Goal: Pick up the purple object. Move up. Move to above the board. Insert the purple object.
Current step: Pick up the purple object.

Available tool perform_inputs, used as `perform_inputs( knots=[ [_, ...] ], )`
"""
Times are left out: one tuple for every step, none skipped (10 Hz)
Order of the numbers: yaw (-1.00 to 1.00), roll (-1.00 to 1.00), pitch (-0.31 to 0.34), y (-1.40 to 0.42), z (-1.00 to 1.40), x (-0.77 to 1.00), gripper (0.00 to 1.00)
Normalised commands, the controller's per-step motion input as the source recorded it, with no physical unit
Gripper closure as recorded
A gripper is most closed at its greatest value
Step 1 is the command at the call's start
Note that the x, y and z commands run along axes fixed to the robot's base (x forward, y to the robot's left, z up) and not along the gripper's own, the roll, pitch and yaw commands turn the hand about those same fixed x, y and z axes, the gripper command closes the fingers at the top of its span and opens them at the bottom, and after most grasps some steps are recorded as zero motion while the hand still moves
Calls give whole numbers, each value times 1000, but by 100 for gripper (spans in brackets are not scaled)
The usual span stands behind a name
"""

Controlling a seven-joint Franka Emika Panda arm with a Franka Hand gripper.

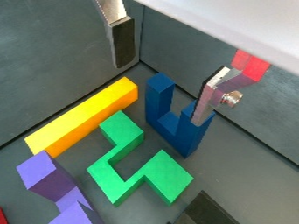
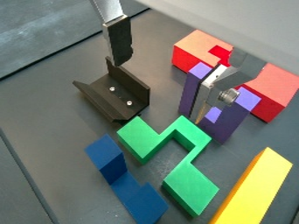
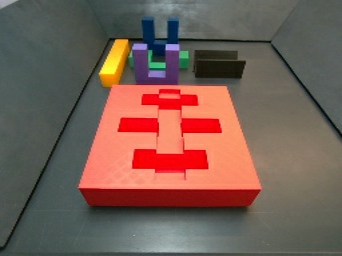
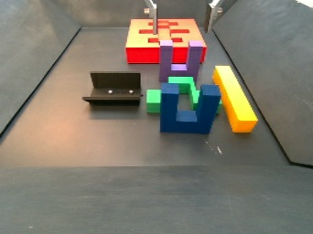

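The purple object stands upright, arms up, just in front of the red board, and is close to the green block. It also shows in both wrist views and in a side view. My gripper is open and empty, hanging above the cluster of pieces. One finger appears just in front of the purple object; the other finger is over the fixture. The board lies flat with darker cross and bar cutouts.
A blue two-pronged piece stands next to the green block. A yellow bar lies beside them. The dark fixture stands apart on the floor. Grey walls enclose the floor.
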Motion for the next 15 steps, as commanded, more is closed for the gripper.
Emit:
perform_inputs(
  knots=[
    [0,0,0,0,-63,0,0],
    [-317,-13,0,0,-91,326,0],
    [-257,-40,0,-397,-294,734,0],
    [-251,-84,-77,-354,-463,686,0],
    [0,-23,-143,-600,-631,466,0],
    [169,-36,-161,-640,-643,386,0],
    [280,0,-177,-783,-603,46,0],
    [283,70,-150,-714,-94,-300,0],
    [200,64,-167,-411,0,-474,0],
    [163,40,-137,-360,0,-383,0],
    [80,37,-114,-240,-23,-229,0],
    [0,37,-67,-306,-151,0,0],
    [-49,66,-24,-417,-234,206,0],
    [0,49,-7,-380,-220,326,0],
    [0,127,0,-343,-260,80,0]
  ],
)
